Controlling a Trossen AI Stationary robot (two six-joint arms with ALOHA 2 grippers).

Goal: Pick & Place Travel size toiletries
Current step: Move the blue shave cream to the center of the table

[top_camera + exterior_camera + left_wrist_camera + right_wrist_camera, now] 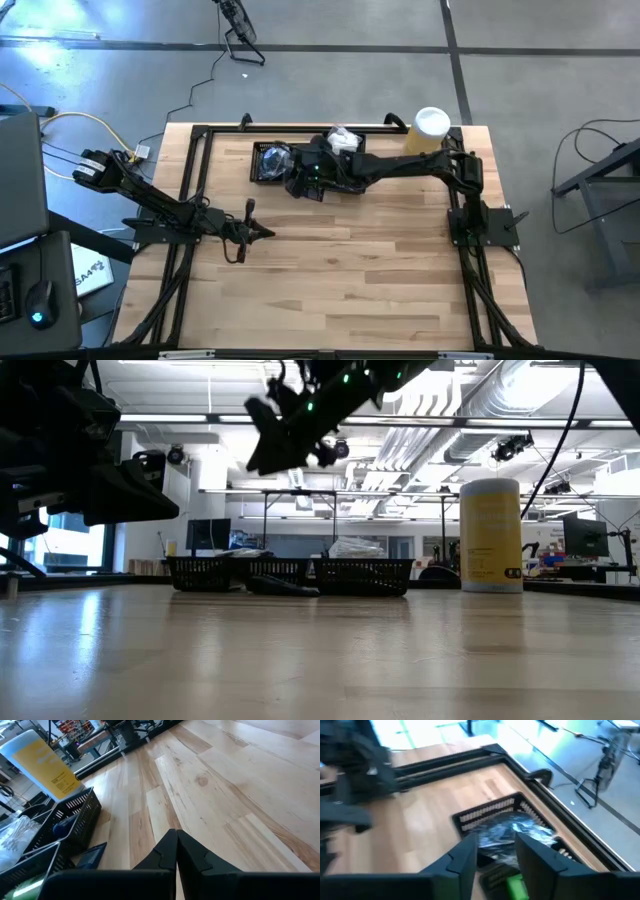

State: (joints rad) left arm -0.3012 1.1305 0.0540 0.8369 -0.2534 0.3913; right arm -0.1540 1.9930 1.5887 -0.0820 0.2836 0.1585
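Legible text: roughly "samsara" on the white item at the left edge of the high view; yellow cylinder (42,762) label print too small to read.

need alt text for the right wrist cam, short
The right claw, fingers apart and empty, hangs above a black mesh tray holding crinkly clear-wrapped sachets, with a green packet just below them. The tray sits on the wooden table near its black frame rail.
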